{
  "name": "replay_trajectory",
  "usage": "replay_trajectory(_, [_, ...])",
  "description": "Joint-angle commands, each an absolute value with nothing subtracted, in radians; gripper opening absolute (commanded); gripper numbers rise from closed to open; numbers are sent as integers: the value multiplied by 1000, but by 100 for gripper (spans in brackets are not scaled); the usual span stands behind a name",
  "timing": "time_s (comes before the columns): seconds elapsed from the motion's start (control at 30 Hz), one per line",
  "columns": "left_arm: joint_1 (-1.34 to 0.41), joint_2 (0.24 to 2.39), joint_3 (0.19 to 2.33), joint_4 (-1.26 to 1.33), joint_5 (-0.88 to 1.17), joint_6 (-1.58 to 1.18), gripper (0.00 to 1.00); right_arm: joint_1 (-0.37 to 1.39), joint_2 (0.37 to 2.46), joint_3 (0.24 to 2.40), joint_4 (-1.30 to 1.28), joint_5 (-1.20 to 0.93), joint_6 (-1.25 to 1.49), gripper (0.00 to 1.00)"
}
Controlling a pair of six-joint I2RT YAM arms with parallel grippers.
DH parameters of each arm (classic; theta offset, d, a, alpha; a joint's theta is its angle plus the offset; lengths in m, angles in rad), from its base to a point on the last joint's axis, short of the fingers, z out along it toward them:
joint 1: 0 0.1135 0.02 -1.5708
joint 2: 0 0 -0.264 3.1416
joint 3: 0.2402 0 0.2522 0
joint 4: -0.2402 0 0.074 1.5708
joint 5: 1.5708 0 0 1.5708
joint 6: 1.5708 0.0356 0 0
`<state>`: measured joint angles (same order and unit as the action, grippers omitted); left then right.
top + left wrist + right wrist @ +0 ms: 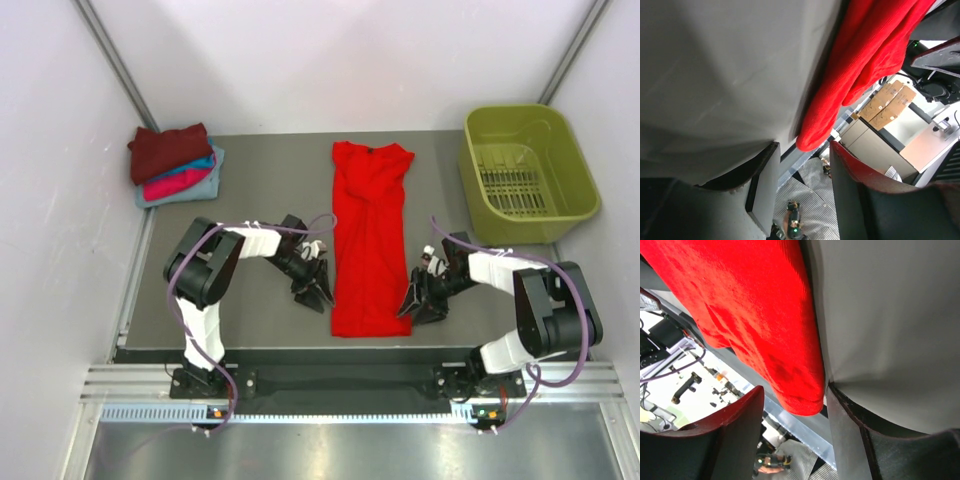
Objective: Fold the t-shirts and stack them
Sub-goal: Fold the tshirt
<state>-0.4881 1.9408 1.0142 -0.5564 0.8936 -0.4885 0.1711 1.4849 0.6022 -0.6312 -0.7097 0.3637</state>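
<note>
Red t-shirt (368,240) lies folded into a long strip on a grey table (260,170). The left gripper (312,290) and right gripper (418,305), both half-open, sit at its near corners, clamping nothing.

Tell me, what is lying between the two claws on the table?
The bright red t-shirt, folded lengthwise into a long strip, lies between the left claw and the right claw. The top view shows it plainly.
</note>
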Motion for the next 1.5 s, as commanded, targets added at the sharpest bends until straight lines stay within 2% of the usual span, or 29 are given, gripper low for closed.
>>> replay_trajectory(0.0, [-512, 1977, 1054, -528, 899, -486, 50, 167, 1450, 591, -592, -726, 388, 53])
replay_trajectory(0.23, [-577, 2013, 1094, -546, 916, -471, 49, 186, 1477, 603, -577, -729, 403, 53])
replay_trajectory(0.53, [-595, 1965, 1028, -506, 908, -497, 46, 201, 1491, 595, -563, -730, 422, 49])
replay_trajectory(0.7, [-607, 1968, 1011, -488, 930, -499, 36, 225, 1489, 581, -531, -744, 439, 44])
replay_trajectory(0.9, [-627, 1974, 1034, -483, 937, -499, 31, 252, 1506, 595, -526, -750, 443, 41])
replay_trajectory(1.0, [-634, 1970, 1032, -474, 940, -502, 23, 262, 1503, 591, -520, -753, 448, 37])
replay_trajectory(1.07, [-635, 1964, 1029, -468, 943, -505, 12, 268, 1496, 584, -517, -759, 448, 23])
replay_trajectory(1.13, [-635, 1960, 1031, -468, 946, -500, 5, 275, 1490, 583, -517, -752, 453, 3])
replay_trajectory(1.17, [-635, 1954, 1035, -468, 946, -497, 0, 275, 1479, 584, -518, -747, 449, 1])
replay_trajectory(1.33, [-627, 1944, 1094, -538, 930, -428, 0, 275, 1430, 615, -571, -742, 408, 0])
replay_trajectory(1.47, [-617, 1896, 1224, -652, 865, -330, 0, 265, 1371, 672, -610, -720, 362, 0])
